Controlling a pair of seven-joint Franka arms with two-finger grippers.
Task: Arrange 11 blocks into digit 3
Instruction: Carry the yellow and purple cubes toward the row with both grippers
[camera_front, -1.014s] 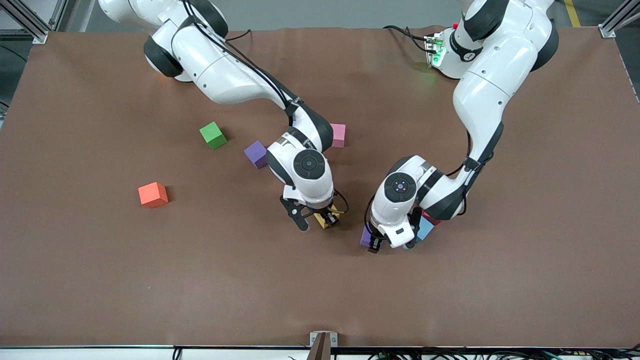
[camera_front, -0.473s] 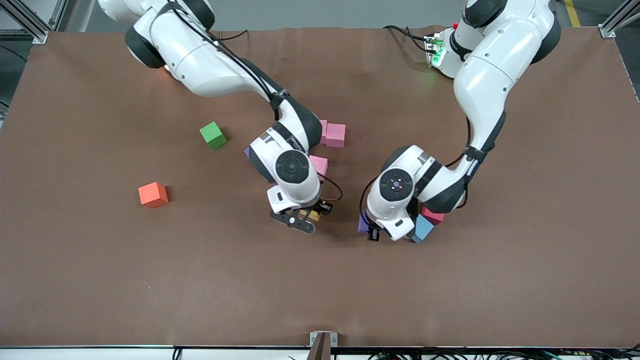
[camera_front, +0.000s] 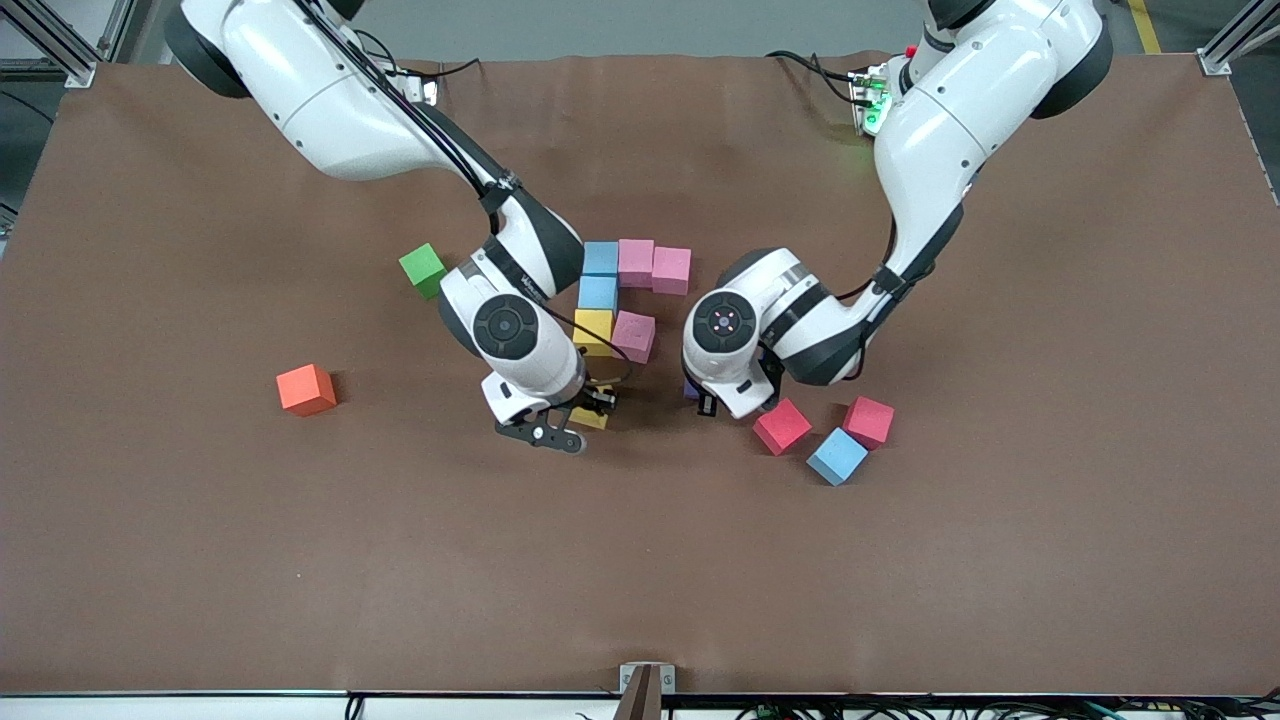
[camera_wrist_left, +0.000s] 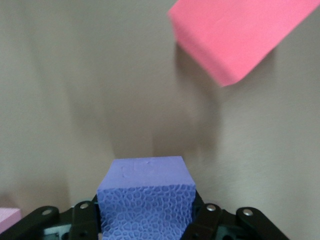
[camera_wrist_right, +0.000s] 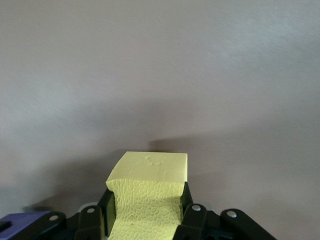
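Observation:
My right gripper (camera_front: 588, 412) is shut on a yellow block (camera_wrist_right: 149, 192), low over bare table beside the group's yellow block (camera_front: 593, 331). My left gripper (camera_front: 702, 396) is shut on a purple block (camera_wrist_left: 145, 197), low over the table beside a pink block (camera_front: 634, 335). The group also holds two light blue blocks (camera_front: 600, 258) (camera_front: 597, 293) and three pink blocks (camera_front: 635, 262) (camera_front: 671, 270), all touching. Loose toward the left arm's end lie two reddish blocks (camera_front: 781, 426) (camera_front: 868, 421) and a light blue block (camera_front: 837, 456). One reddish block (camera_wrist_left: 235, 35) shows in the left wrist view.
A green cube (camera_front: 423, 270) and an orange cube (camera_front: 306, 389) lie apart toward the right arm's end of the brown table (camera_front: 640, 580). The right arm's wrist hangs over the table between the green cube and the group.
Both arms have carried their blocks toward the right arm's end, the left one away from the loose reddish and blue blocks. The group of blocks has come into view.

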